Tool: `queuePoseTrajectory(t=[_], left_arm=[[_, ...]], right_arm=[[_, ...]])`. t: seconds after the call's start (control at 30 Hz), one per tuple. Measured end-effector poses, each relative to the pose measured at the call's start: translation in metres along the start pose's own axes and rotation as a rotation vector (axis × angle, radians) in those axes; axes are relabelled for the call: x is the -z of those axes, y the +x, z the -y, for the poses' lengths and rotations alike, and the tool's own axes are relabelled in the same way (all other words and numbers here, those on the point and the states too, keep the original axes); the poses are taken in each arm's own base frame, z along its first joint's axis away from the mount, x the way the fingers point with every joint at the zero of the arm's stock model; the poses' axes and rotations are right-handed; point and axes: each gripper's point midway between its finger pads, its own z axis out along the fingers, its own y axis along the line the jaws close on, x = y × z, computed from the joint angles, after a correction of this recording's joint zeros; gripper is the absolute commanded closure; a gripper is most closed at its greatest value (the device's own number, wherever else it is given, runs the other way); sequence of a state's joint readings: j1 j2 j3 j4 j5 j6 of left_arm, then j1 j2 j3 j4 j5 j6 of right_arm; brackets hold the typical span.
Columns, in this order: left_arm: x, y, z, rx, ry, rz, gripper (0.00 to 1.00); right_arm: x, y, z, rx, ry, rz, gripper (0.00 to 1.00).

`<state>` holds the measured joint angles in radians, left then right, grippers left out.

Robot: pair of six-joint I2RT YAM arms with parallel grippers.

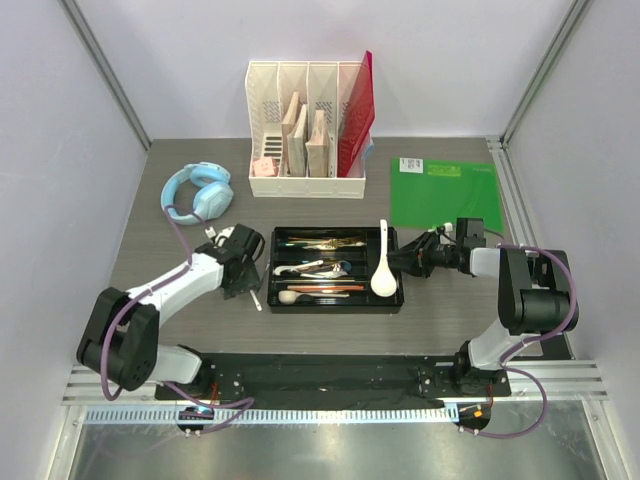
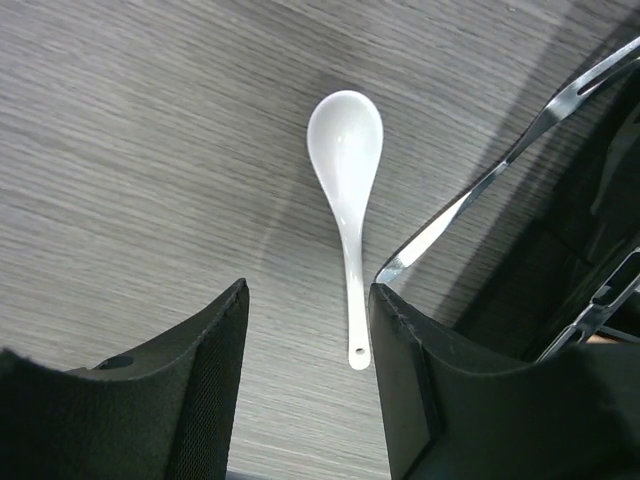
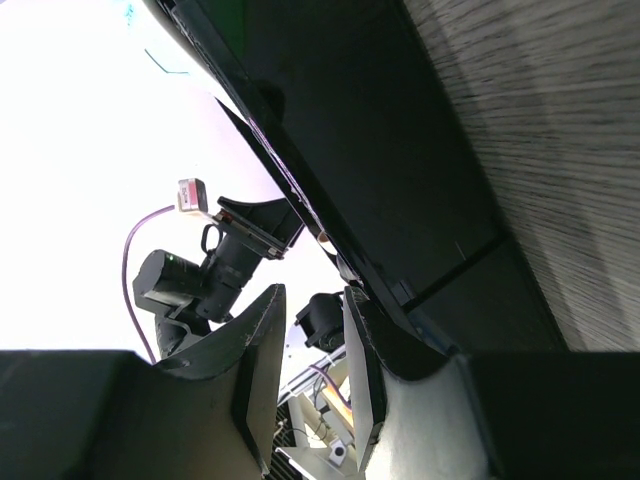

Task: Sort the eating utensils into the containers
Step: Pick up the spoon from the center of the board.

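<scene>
The black cutlery tray (image 1: pixel 398 300) lies mid-table and holds several silver, gold and dark utensils, with a large white ceramic soup spoon (image 1: pixel 383 272) in its right compartment. A small white spoon (image 2: pixel 346 180) lies on the table just left of the tray and also shows in the top view (image 1: pixel 256 298). My left gripper (image 2: pixel 308 370) is open above it, and the spoon's handle end lies between the fingers, near the right one. A silver utensil (image 2: pixel 470 195) lies on the table beside the tray's left wall (image 2: pixel 590 180). My right gripper (image 3: pixel 308 385) is open and empty, turned sideways against the tray's right wall (image 3: pixel 400 200).
A white slotted file organizer (image 1: pixel 262 105) with a red folder (image 1: pixel 358 115) stands at the back. Blue headphones (image 1: pixel 198 192) lie at the back left. A green sheet (image 1: pixel 443 192) lies at the back right, behind my right arm.
</scene>
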<state>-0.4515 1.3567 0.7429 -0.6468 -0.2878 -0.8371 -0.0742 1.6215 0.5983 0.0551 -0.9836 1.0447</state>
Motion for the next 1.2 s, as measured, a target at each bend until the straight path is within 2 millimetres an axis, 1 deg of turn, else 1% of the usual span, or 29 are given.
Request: queuePoseTrajectory(t=[0.1, 0.2, 0.27, 0.3, 0.33, 0.4, 0.47, 0.6, 0.7, 0.77, 0.8, 0.9, 0.97, 1.0, 1.03, 1.13, 1.2], left_arm=[[-0.003, -0.001, 0.003, -0.002, 0.005, -0.001, 0.48], [-0.008, -0.001, 0.006, -0.01, -0.003, -0.009, 0.52], [-0.016, -0.002, 0.009, -0.023, -0.023, -0.03, 0.75], [-0.019, -0.002, 0.01, -0.024, -0.037, -0.038, 0.82], [-0.021, -0.004, 0.016, -0.025, -0.031, -0.048, 0.89], [-0.025, -0.009, 0.024, -0.036, -0.033, -0.061, 0.99], [-0.028, -0.009, 0.029, -0.058, -0.029, -0.077, 1.0], [-0.032, -0.003, 0.029, -0.051, -0.004, -0.088, 1.0], [-0.028, -0.004, 0.028, -0.028, 0.04, -0.044, 1.0], [-0.022, -0.007, 0.029, -0.02, 0.067, -0.017, 1.0], [-0.02, -0.005, 0.026, -0.027, 0.064, -0.023, 1.0], [-0.011, 0.008, 0.007, -0.07, 0.008, -0.065, 1.0], [0.001, 0.009, -0.001, -0.087, -0.016, -0.081, 1.0], [0.009, 0.004, -0.001, -0.097, -0.02, -0.076, 1.0], [0.02, -0.006, 0.002, -0.104, -0.017, -0.06, 1.0], [0.051, -0.052, 0.026, -0.114, 0.038, 0.048, 1.0], [0.069, -0.078, 0.039, -0.13, 0.07, 0.115, 1.0]], right_arm=[[0.0, 0.0, 0.0, 0.0, 0.0, 0.001, 0.63], [0.0, 0.0, 0.0, 0.0, 0.0, 0.0, 0.63], [0.0, 0.0, 0.0, 0.0, 0.0, 0.001, 0.63], [0.0, 0.0, 0.0, 0.0, 0.001, 0.001, 0.63], [0.0, 0.0, 0.0, -0.001, 0.001, 0.001, 0.63], [0.0, 0.0, 0.0, -0.001, 0.001, 0.003, 0.63], [0.0, 0.0, 0.0, -0.003, 0.003, 0.004, 0.63], [0.001, 0.0, 0.001, -0.005, 0.006, 0.007, 0.63], [0.001, -0.001, 0.001, -0.005, 0.012, 0.018, 0.63], [0.002, -0.001, 0.001, -0.007, 0.017, 0.024, 0.63], [0.002, -0.001, 0.001, -0.007, 0.019, 0.026, 0.63], [0.002, -0.002, 0.001, -0.01, 0.021, 0.029, 0.63], [0.002, -0.002, 0.001, -0.014, 0.022, 0.03, 0.63], [0.002, -0.002, 0.001, -0.017, 0.024, 0.032, 0.63], [0.002, -0.002, 0.001, -0.017, 0.024, 0.036, 0.63], [0.003, -0.002, 0.001, -0.02, 0.033, 0.048, 0.63], [0.004, -0.002, 0.002, -0.023, 0.037, 0.051, 0.63]])
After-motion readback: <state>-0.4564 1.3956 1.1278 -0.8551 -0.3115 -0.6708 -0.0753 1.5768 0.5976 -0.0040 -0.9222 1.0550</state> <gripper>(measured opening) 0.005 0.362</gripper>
